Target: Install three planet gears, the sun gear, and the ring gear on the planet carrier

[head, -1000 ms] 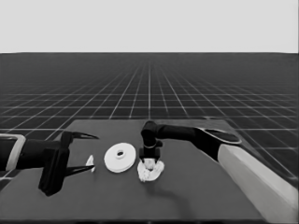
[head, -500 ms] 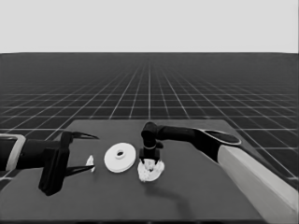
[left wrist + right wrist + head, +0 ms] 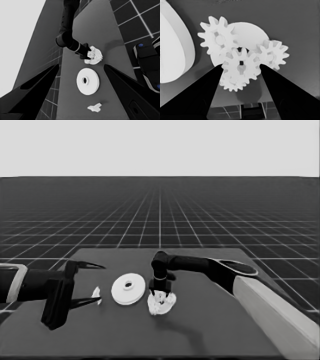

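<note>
Right gripper (image 3: 240, 66) clamped on the sun gear (image 3: 240, 65) over the smaller round part (image 3: 161, 304) — larger round part (image 3: 128, 289) waiting at its 9 o'clock — seating among 3 planet gears (image 3: 216, 40), teeth needing mesh; left gripper (image 3: 92, 283) apart, idle.

- We see a dark grey desk (image 3: 210, 330), plain, on a floor (image 3: 160, 220) gridded with pale lines.
- On the desk, the larger round part (image 3: 128, 289), gears (image 3: 240, 66) and thin white piece (image 3: 94, 107) are white.
- The right end effector (image 3: 160, 290) is black.
</note>
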`<state>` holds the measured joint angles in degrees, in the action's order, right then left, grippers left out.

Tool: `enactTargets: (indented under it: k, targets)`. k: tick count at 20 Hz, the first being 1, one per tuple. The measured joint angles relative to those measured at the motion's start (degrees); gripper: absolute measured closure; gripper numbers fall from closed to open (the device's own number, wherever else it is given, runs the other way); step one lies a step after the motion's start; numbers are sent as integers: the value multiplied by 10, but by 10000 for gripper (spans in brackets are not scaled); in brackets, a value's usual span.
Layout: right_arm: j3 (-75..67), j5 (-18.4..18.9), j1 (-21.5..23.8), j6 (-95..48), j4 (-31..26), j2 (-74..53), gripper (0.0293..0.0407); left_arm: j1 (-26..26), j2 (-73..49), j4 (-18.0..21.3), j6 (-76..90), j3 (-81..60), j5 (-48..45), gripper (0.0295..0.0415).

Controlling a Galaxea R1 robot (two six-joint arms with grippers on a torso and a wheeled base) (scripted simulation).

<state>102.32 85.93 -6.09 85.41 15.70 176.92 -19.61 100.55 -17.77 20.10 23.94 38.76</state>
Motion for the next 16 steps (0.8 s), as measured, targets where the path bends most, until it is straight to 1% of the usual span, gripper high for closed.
enactTargets:
  k: [16]
  targets:
    - [0, 0, 0, 96, 0, 0, 391, 0, 0, 0, 0, 0, 0, 326]
